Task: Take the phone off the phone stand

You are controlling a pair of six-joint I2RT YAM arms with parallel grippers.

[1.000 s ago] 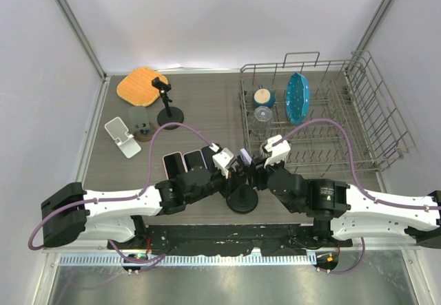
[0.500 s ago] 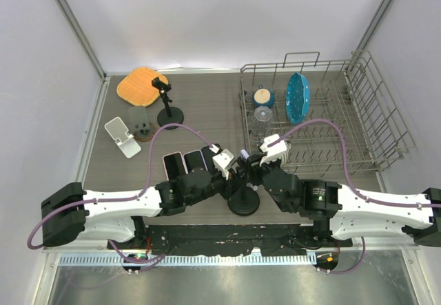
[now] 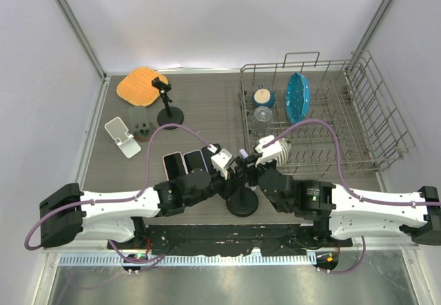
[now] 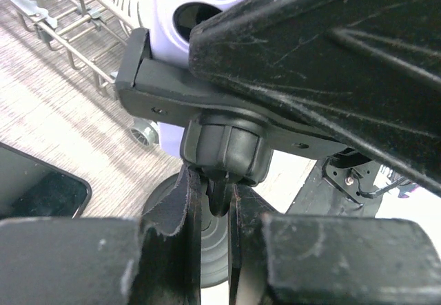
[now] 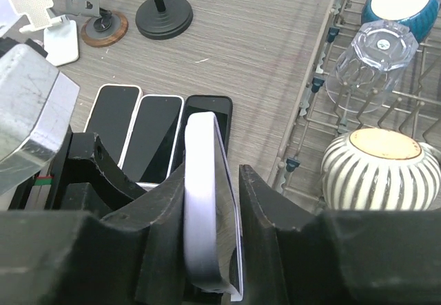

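Right pincer (image 5: 215,250) narrow, closing on phone's front and back; left pincer (image 4: 215,243) pinching phone stand (image 4: 226,146) stem.

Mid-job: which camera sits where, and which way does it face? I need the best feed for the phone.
Top external: fixed above and behind the bases, looking down on the table; left arm and right arm meet at the phone stand.
Left wrist: low against the stand, facing its clamp and the phone above it; own jaws closed on the stem.
Right wrist: above the phone, looking down and forward toward the dish rack; own jaws flank the phone.
Shared: both wrist views show phone and dish rack.
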